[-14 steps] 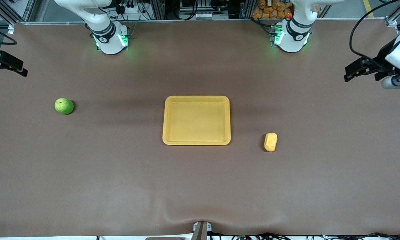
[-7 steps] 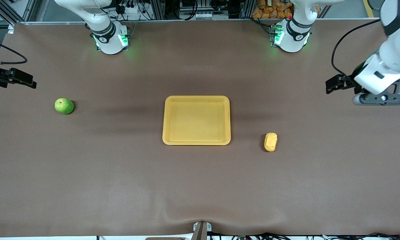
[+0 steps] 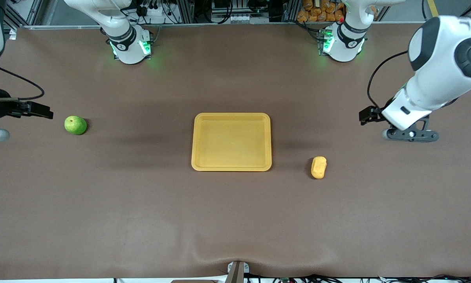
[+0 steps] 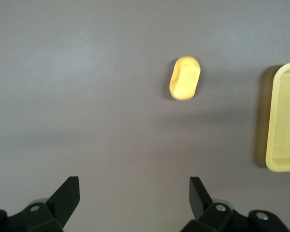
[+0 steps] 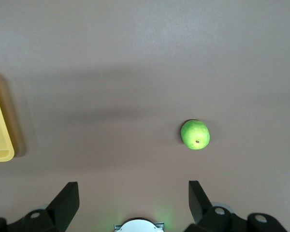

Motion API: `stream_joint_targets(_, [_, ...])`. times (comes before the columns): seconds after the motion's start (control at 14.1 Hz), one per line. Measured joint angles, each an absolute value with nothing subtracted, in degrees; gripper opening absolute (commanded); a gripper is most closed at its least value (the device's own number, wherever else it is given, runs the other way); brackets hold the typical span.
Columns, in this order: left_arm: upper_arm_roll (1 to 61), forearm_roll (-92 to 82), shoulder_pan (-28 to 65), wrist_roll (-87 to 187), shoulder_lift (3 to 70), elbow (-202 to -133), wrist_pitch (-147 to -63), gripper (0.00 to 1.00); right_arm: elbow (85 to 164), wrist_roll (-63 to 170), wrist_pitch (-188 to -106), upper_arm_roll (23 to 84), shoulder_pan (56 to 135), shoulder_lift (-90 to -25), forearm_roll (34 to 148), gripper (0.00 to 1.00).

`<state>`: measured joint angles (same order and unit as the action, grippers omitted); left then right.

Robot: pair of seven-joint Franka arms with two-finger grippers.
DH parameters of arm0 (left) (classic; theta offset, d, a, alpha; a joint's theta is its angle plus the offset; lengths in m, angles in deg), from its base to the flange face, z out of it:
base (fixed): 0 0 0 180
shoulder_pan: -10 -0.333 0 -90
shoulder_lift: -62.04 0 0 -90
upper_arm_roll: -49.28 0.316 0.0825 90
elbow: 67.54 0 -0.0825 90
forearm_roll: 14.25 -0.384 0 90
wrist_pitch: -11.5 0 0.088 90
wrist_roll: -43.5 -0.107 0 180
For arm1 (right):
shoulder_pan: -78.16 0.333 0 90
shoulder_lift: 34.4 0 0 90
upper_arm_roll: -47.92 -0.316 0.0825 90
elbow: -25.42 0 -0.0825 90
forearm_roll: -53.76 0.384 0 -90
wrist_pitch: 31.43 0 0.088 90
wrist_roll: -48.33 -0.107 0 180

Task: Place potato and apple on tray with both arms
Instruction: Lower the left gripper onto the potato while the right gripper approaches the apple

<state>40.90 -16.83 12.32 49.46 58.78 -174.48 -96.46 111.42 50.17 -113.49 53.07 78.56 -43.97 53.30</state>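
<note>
Potato, a small oblong yellow-orange lump with blocky rounded ends [image 3: 318, 167], lies on the brown table mat [image 3: 141, 212], near the flat rectangular yellow plastic tray [image 3: 231, 116] toward my left arm's end and slightly nearer the front camera than the tray's middle. Apple, small, round, bright green with a dark stem spot [image 3: 75, 125], sits well apart from the tray toward my right arm's end. Tray bare; neither item placed yet. My left gripper [image 4: 133, 193] hangs over bare mat, toward the left arm's end from the potato, fingers spread wide, holding nothing. My right gripper [image 5: 133, 193] hangs over the mat just beside the apple, fingers likewise spread and empty. Handling, my guess: both look light and rigid, smooth-skinned; the apple may roll if nudged, so I'd close across its widest girth from above. The potato seems steadier; take it across the short width at mid-length. Hard to read: in the front view my right gripper shows only in part, the right arm cut off at the frame's edge; wrist views show fingertips only.
</note>
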Motion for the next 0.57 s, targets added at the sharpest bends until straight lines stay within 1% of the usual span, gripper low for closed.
stream_joint_targets(0.21, [39.49, -16.83, 12.34, 49.46, 56.28, -176.88, -101.95, 1.0, 111.48, 50.24, -113.53, 53.43, 77.84, -46.73, 53.29, 1.0])
stream_joint_targets(0.57, [38.9, -16.83, 13.81, 49.46, 50.6, -177.35, -109.07, 1.0, 113.05, 50.36, -114.55, 53.73, 76.21, -50.03, 53.29, 1.0])
